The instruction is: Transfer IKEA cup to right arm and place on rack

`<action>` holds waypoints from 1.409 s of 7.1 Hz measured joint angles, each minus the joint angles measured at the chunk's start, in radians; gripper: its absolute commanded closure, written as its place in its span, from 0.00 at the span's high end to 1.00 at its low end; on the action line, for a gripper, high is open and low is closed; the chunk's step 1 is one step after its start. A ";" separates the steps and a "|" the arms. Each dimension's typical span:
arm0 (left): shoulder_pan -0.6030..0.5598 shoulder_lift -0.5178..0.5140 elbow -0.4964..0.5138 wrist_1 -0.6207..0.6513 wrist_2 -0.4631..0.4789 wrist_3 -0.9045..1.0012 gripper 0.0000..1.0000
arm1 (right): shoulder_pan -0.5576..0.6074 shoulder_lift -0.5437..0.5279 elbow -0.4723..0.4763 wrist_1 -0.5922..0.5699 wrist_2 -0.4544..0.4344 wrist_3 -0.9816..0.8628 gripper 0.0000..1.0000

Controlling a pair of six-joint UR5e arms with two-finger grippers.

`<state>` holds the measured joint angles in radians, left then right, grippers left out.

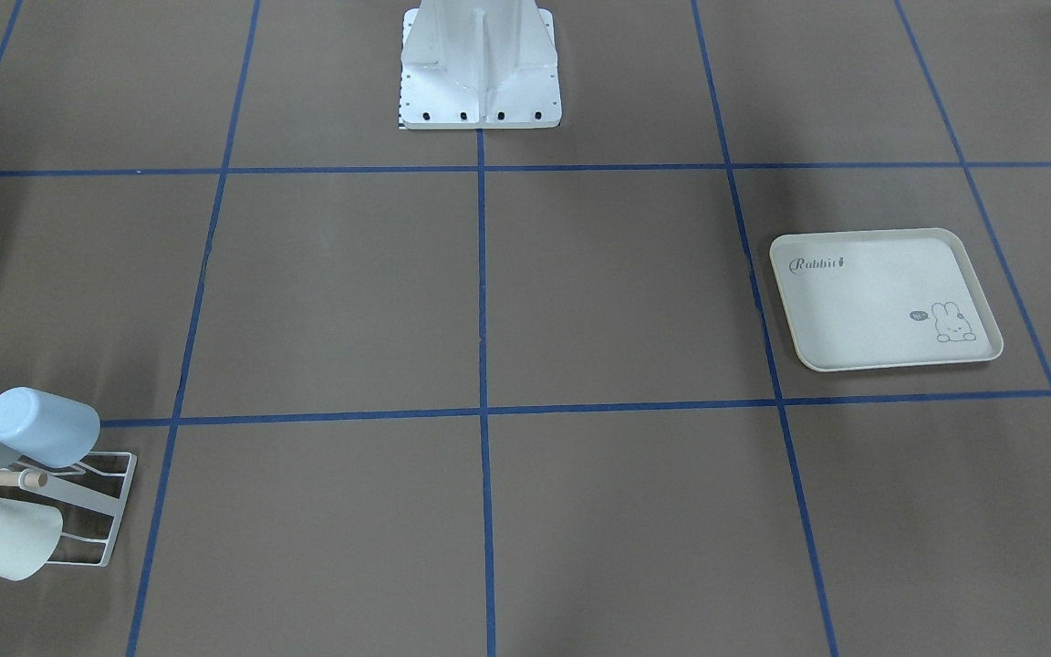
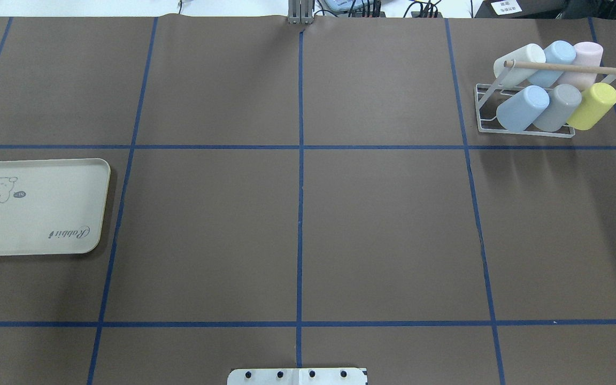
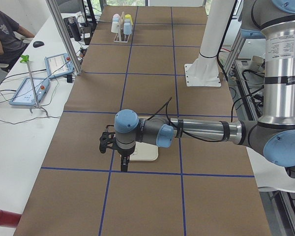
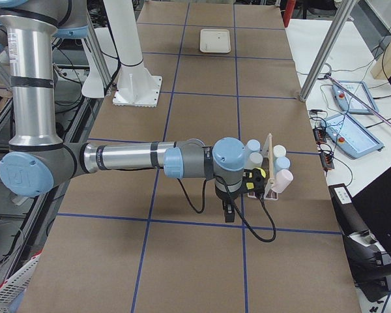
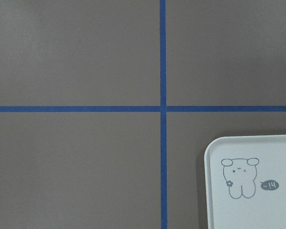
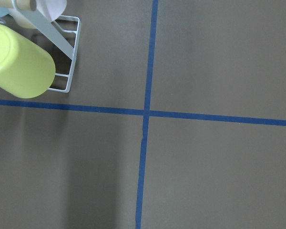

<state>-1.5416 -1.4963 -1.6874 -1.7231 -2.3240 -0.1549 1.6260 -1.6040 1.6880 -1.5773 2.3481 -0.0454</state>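
Observation:
The white wire rack with its wooden rod stands at the table's far right. Several IKEA cups hang on its prongs, among them a yellow cup and a blue cup. In the right wrist view the yellow cup and a rack corner fill the upper left. My right gripper hangs pointing down beside the rack. My left gripper hangs over bare table beside the tray. I cannot tell whether either gripper is open or shut.
The cream rabbit-print tray lies bare at the table's left. Blue tape lines grid the brown tabletop. The robot's base plate sits at the table's near middle edge. A person and control tablets are at a side bench.

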 measured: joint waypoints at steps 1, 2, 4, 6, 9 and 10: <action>0.000 0.001 0.000 0.000 0.000 0.000 1.00 | 0.000 -0.004 0.000 -0.001 0.002 0.004 1.00; 0.000 0.002 0.000 0.000 0.000 0.000 1.00 | 0.000 -0.006 -0.001 -0.005 0.004 0.005 1.00; 0.000 0.002 0.001 0.000 0.000 0.000 1.00 | 0.000 -0.007 -0.001 -0.007 0.006 0.005 1.00; 0.000 0.002 0.001 0.000 0.000 0.000 1.00 | 0.000 -0.006 0.000 -0.018 0.002 0.007 1.00; 0.000 0.013 0.000 -0.002 0.000 0.000 1.00 | 0.000 0.003 0.001 -0.097 -0.031 0.007 1.00; 0.001 0.016 0.000 -0.002 0.000 0.000 1.00 | 0.000 0.003 0.001 -0.107 -0.040 0.007 1.00</action>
<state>-1.5408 -1.4803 -1.6871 -1.7253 -2.3240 -0.1549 1.6260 -1.6006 1.6887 -1.6846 2.3077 -0.0384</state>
